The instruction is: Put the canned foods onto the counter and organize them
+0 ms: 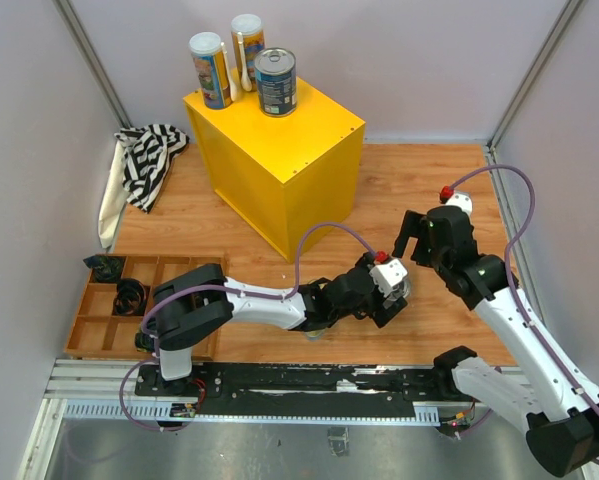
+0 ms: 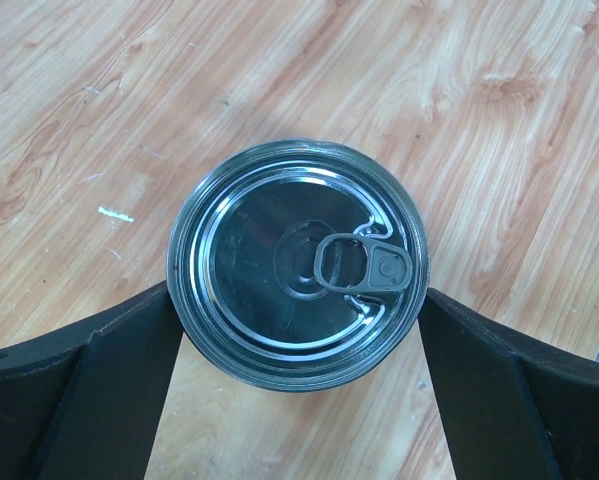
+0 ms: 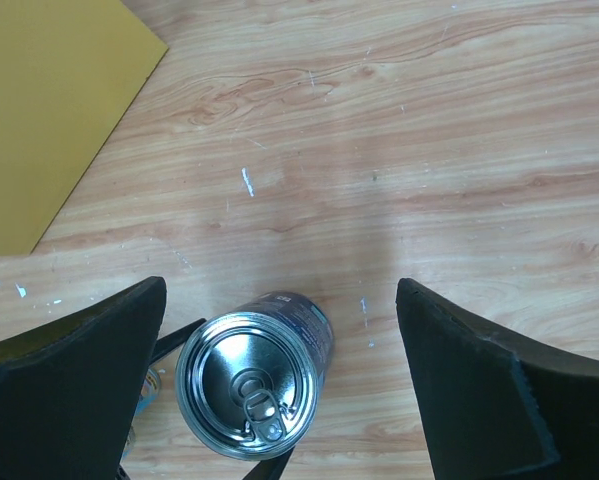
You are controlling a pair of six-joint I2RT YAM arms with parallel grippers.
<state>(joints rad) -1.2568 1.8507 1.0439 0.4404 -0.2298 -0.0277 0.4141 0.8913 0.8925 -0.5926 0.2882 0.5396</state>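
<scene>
The yellow counter (image 1: 279,150) stands at the back centre. On its top are two tall white-lidded cylinders (image 1: 210,68) (image 1: 247,45) and one blue-labelled silver-topped can (image 1: 276,82). A second blue-labelled can (image 2: 297,262) stands upright on the wooden floor, and it also shows in the right wrist view (image 3: 251,385). My left gripper (image 2: 297,300) has a finger against each side of this can; in the top view it (image 1: 394,287) reaches to the right. My right gripper (image 3: 279,300) is open and empty above the floor just beyond that can, seen in the top view (image 1: 411,235). The gold tins are not clearly in view.
A low wooden compartment tray (image 1: 99,325) with small black objects sits at the near left. A striped cloth (image 1: 147,160) lies left of the counter. Walls close in on the left, the right and the back. A metal rail (image 1: 279,385) runs along the near edge.
</scene>
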